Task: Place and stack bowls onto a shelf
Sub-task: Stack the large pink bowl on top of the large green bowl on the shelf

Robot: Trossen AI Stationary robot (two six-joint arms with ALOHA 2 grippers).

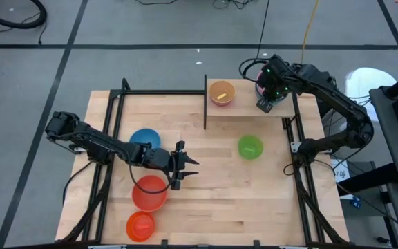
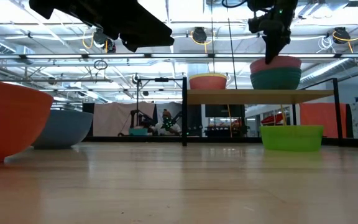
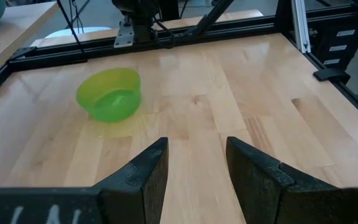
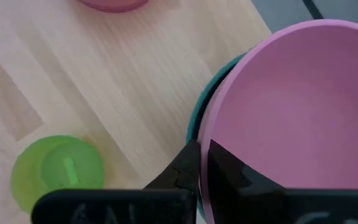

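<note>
My right gripper (image 1: 266, 104) is over the right end of the shelf (image 1: 244, 111), shut on a pink bowl (image 4: 291, 106). That bowl is nested in a teal bowl (image 2: 276, 79) on the raised shelf board. A yellow bowl in a pink one (image 1: 222, 92) stands on the shelf beside the dark upright panel (image 1: 206, 104). The lime green bowl (image 1: 250, 146) rests on the tabletop in front of the shelf. My left gripper (image 1: 188, 168) is open above the table, just right of the red bowl (image 1: 149, 192) and pointing past the near side of the green bowl (image 3: 109, 94). My right gripper pinches the pink bowl's rim (image 4: 209, 134) from above, pointing down. One finger (image 4: 235, 171) is inside the bowl and the other finger (image 4: 185, 167) is outside. The bowl sits upright, nested in the teal bowl (image 4: 199, 115) on the shelf.
A blue bowl (image 1: 144, 140), the red bowl and an orange bowl (image 1: 140, 226) stand along the table's left side. Black frame rails (image 1: 116, 124) run along the table's sides. Bare wood lies between the red bowl and the green bowl.
</note>
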